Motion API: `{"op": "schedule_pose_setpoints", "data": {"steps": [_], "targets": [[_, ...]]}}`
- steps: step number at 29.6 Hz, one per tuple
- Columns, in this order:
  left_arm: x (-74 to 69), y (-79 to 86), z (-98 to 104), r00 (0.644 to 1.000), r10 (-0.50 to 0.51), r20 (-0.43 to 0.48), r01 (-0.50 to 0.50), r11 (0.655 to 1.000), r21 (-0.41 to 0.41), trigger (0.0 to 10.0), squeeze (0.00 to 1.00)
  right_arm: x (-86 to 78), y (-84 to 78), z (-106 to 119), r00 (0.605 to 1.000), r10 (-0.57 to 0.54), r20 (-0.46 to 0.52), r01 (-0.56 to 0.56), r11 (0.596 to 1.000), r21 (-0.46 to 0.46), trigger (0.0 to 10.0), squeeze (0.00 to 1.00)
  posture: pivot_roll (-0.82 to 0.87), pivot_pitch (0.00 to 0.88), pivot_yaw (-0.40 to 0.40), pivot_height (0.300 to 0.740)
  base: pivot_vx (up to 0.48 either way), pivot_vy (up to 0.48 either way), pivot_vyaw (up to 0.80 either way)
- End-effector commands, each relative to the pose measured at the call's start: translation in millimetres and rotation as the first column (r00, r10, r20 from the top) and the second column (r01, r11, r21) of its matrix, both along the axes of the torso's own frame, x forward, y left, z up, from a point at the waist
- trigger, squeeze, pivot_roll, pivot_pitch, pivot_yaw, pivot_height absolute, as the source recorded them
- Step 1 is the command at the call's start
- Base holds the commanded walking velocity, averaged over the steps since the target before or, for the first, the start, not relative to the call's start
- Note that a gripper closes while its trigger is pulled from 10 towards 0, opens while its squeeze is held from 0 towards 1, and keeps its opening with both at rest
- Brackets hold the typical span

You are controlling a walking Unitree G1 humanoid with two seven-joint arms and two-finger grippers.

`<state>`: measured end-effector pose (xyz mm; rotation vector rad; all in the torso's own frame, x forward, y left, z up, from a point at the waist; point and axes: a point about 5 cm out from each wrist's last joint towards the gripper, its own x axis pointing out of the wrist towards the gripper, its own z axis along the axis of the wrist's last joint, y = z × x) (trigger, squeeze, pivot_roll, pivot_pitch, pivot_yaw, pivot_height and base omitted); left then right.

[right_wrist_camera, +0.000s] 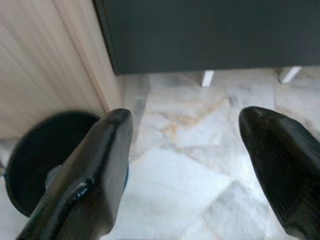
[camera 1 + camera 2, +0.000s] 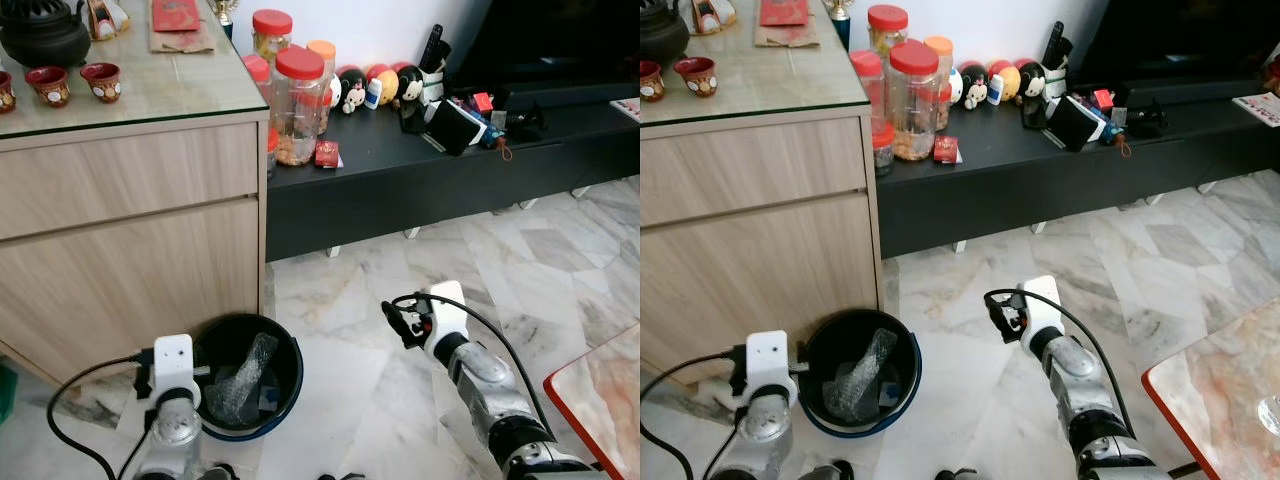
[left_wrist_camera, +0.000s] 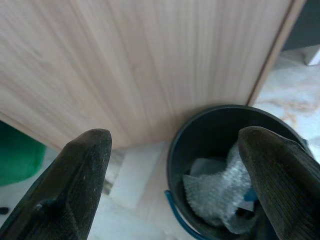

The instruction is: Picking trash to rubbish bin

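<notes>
Bubble wrap (image 2: 240,385) trash lies inside the black rubbish bin (image 2: 290,400), with a small blue scrap beside it, so that piece looks already binned. The bin sits on the marble floor (image 2: 340,300) against the wooden cabinet (image 2: 130,260). Left end effector (image 3: 175,165) hovers just beside the bin rim, fingers wide apart, empty. Right end effector (image 1: 185,150) is over bare floor near the bin, fingers also apart, nothing held. No loose trash visible on the floor here; judging by this, the drop is done, and what remains is finding any further trash.
</notes>
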<state>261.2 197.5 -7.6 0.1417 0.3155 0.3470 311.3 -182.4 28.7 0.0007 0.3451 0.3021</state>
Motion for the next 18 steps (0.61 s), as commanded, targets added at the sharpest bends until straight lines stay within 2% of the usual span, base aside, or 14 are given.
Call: {"op": "schedule_pose_setpoints", "data": {"steps": [1,8,9,14,18], "targets": [[-15.4,-4.8,-16.3,0.997,-0.002,-0.074,0.0,1.0,-0.022,10.0,0.0,-12.5,-17.8,-13.5,0.996,-0.075,-0.058,0.074,0.997,-0.018,10.0,0.0,-0.02,0.109,-0.144,0.74,0.0,0.0,0.0],[-30.3,-4.6,-30.9,0.988,0.007,-0.157,-0.014,0.999,-0.043,10.0,0.0,-30.0,-29.9,-31.0,0.981,-0.146,-0.13,0.141,0.989,-0.041,10.0,0.0,-0.03,0.093,-0.127,0.74,0.0,0.0,0.0],[-40.5,-4.4,-40.1,0.977,-0.001,-0.213,-0.012,0.998,-0.058,10.0,0.0,-46.0,-37.8,-45.0,0.96,-0.199,-0.195,0.193,0.98,-0.051,10.0,0.0,-0.02,0.084,-0.12,0.74,0.0,0.0,0.0],[-59.6,-2.1,-55.0,0.947,-0.001,-0.322,-0.021,0.998,-0.065,10.0,0.0,-71.7,-45.0,-65.0,0.919,-0.267,-0.289,0.265,0.963,-0.046,10.0,0.0,-0.02,0.074,-0.098,0.74,0.0,0.0,0.0],[-74.7,-2.2,-65.0,0.918,-0.008,-0.396,-0.018,0.998,-0.063,10.0,0.0,-91.5,-45.6,-79.6,0.887,-0.287,-0.363,0.275,0.958,-0.085,10.0,0.0,-0.01,0.061,-0.094,0.74,0.0,0.0,0.0]]}}
